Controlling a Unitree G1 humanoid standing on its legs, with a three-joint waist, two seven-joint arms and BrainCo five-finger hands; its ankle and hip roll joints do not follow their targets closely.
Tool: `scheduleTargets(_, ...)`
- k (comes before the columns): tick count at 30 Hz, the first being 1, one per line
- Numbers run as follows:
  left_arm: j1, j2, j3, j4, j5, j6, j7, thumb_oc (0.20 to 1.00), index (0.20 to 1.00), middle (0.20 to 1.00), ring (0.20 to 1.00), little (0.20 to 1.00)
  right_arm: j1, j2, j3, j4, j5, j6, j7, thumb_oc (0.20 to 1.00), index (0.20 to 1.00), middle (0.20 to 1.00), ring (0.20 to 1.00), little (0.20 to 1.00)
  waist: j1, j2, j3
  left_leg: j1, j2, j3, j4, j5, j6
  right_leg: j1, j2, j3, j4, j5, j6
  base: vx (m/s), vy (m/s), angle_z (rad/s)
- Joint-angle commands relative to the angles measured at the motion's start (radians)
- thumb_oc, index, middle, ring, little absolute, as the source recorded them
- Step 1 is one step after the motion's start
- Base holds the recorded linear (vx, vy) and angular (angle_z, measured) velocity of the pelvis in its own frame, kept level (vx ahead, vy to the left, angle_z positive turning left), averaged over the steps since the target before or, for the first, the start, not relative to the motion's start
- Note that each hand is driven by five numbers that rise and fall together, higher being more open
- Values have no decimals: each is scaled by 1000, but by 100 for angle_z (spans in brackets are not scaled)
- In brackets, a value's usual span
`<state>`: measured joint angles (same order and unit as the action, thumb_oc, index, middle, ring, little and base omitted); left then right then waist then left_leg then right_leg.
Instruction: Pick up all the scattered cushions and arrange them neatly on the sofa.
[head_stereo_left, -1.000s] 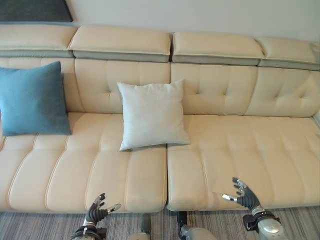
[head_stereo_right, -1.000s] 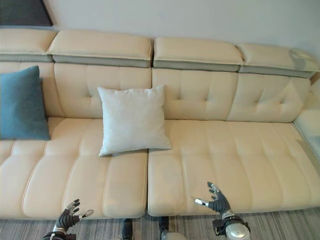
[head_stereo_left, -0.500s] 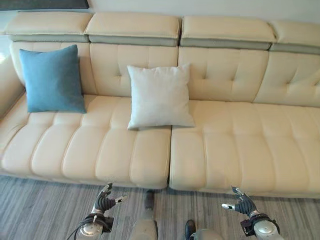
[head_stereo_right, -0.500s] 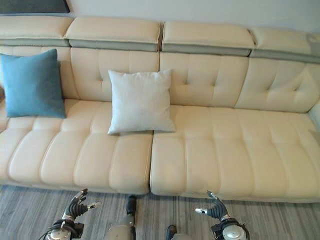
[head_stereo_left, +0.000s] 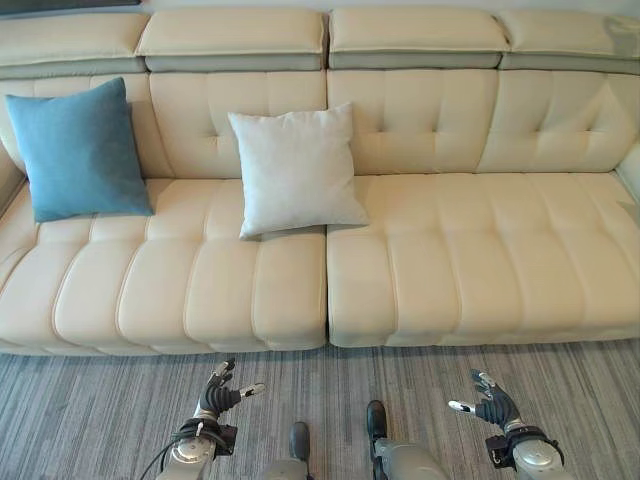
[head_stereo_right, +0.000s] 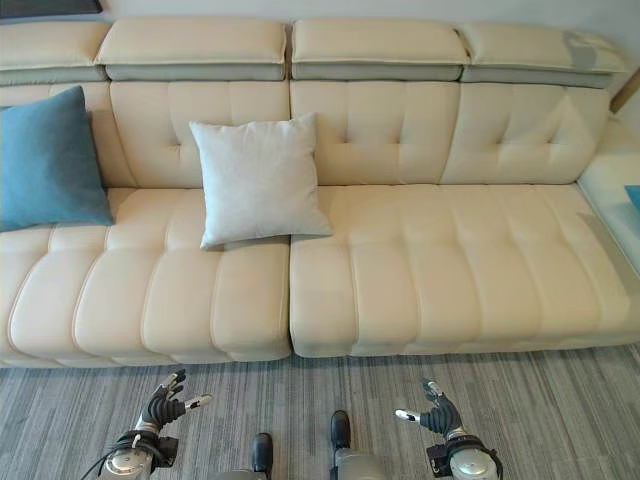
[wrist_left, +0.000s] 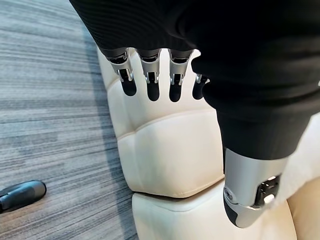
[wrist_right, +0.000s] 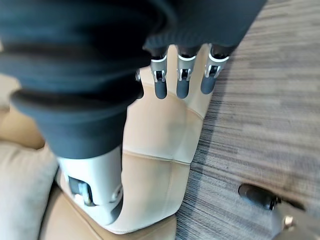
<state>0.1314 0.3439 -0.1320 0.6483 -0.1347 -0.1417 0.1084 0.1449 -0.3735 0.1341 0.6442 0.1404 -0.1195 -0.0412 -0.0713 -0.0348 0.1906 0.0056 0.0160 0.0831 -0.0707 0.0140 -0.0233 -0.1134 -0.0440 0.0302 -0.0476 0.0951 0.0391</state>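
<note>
At nine o'clock on the long cream leather sofa, a square teal fabric cushion leans upright against the tufted backrest. Toward eleven o'clock, well apart from it, a square pale grey fabric cushion also leans on the backrest, its lower edge on the seat beside the seam between the two seat sections. At seven o'clock, over the grey striped carpet, the left hand hangs with fingers spread, holding nothing. At five o'clock the right hand is likewise spread and empty.
</note>
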Motion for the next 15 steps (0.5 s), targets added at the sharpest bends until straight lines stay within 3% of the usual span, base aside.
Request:
scheduleTargets(1, 5, 26, -26, -19, 33, -22, -24, 1000, 1000, 1000, 1000, 1000, -15, -10, -15, -28, 53, -15, -14, 1000, 1000, 1000, 1000, 1000, -30, -28, -55, -40, -6, 3, 101, -90, -3, 40, 19, 39, 75, -109, 60, -15, 45, -66)
scheduleTargets(4, -5, 25, -44, -21, 37, -18, -31, 1000, 1000, 1000, 1000, 1000, -37, -1, -6, -38, 63, -15, -17, 1000, 1000, 1000, 1000, 1000, -38, -34, -46, -26, -2, 58, 100, -103, 9, 11, 36, 89, 96, -92, 71, -42, 36, -81)
scheduleTargets(6, -14, 29, -60, -35, 41, -16, -38, 1000, 1000, 1000, 1000, 1000, -59, 5, 7, -50, 63, -14, -19, 1000, 1000, 1000, 1000, 1000, -42, -37, -33, -12, 12, 122, 107, -122, 18, -18, 40, 83, 123, -85, 86, -64, -13, -158)
scheduleTargets(7, -19, 34, -67, -52, 40, -17, -39, 1000, 1000, 1000, 1000, 1000, -76, 10, 16, -58, 61, -13, -20, 1000, 1000, 1000, 1000, 1000, -35, -38, -31, -6, 22, 162, 106, -123, 19, -40, 31, 44, 136, -81, 90, -57, -118, -218)
scheduleTargets(8, -27, 47, -82, -89, 39, -15, -47, 1000, 1000, 1000, 1000, 1000, -83, 19, 26, -86, 58, -15, -23, 1000, 1000, 1000, 1000, 1000, -23, -32, -27, 14, 50, 231, 94, -122, 15, -63, -15, -128, 171, -96, 85, -46, -159, -181)
scheduleTargets(11, -16, 56, -75, -111, 37, -11, -55, 1000, 1000, 1000, 1000, 1000, -87, 21, 49, -114, 33, -9, -24, 1000, 1000, 1000, 1000, 1000, -1, -15, -37, 58, 89, 319, 70, -129, 0, -48, -94, -378, 208, -144, 75, 62, -134, -235)
scheduleTargets(13, -10, 53, -75, -105, 40, -9, -61, 1000, 1000, 1000, 1000, 1000, -83, 19, 57, -123, 21, -6, -19, 1000, 1000, 1000, 1000, 1000, -6, -18, -43, 71, 91, 343, 73, -133, -2, -41, -99, -392, 199, -142, 71, 124, -148, -165)
scheduleTargets(15, -3, 39, -75, -87, 49, -4, -75, 1000, 1000, 1000, 1000, 1000, -60, 14, 54, -137, 8, -1, -12, 1000, 1000, 1000, 1000, 1000, -34, -16, -54, 82, 108, 373, 166, -169, -12, -37, -82, -316, 179, -150, 67, 261, -277, -111)
